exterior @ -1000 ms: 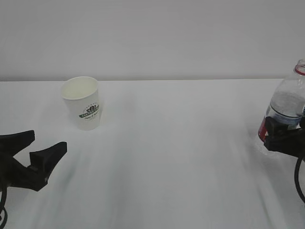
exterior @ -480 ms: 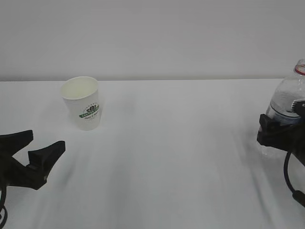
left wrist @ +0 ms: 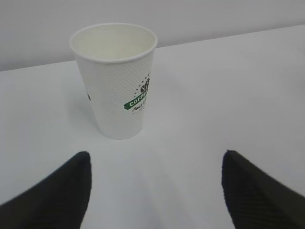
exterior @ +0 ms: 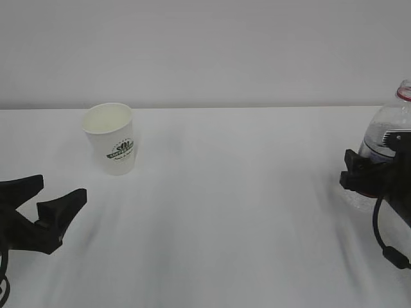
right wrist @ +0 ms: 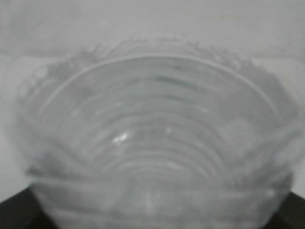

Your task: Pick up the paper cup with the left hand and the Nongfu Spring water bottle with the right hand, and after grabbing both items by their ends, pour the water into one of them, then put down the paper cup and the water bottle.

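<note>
Exterior view gives you the white bench (exterior: 231,212) with the paper cup (exterior: 110,138) standing upright toward the back left, mouth up, its green logo facing the camera. Your left hand (exterior: 45,199) sits low at the left edge, nearer the camera than the cup and clear of it, with its jaws spread wide and nothing between them. From the left wrist view you look straight at the paper cup (left wrist: 116,78), left of centre ahead of the two black fingertips (left wrist: 62,188), which stand well apart on either side of the frame; the cup is apart from both, and its cream inside looks bare as far as you can see down it.

At the far right, the Nongfu Spring water bottle (exterior: 389,131) stands upright with its red neck ring at the right edge of the view. Your right hand (exterior: 379,179) is at the bottle's lower body, covering the label area, jaws set wide around it. The right wrist view is filled by the bottle's clear ribbed wall (right wrist: 152,138), blurred and very close; you cannot tell whether the jaws press on it.
</note>
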Robot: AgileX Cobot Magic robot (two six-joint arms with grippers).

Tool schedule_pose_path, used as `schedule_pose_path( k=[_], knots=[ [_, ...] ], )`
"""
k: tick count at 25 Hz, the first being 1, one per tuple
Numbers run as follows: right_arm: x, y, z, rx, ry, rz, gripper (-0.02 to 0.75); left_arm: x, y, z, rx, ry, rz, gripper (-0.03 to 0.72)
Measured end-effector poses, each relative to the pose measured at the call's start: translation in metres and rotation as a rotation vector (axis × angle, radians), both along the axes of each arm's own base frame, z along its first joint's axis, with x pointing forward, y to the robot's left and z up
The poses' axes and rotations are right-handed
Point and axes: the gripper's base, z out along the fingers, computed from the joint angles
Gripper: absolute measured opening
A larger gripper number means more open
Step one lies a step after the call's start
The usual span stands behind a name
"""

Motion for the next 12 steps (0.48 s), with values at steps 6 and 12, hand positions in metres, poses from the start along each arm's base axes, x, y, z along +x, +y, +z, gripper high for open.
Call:
schedule_pose_path(
  k=[6,12],
  knots=[
    [0.0,-0.0002,0.0,-0.015,0.001,0.003,0.543,0.0002,0.0004,0.0,-0.001,0.0,0.005,0.571],
    [-0.005,-0.001,-0.0011,-0.021,0.003,0.003,0.514,0.0002,0.0005,0.0,-0.001,0.0,0.007,0.522]
  ],
)
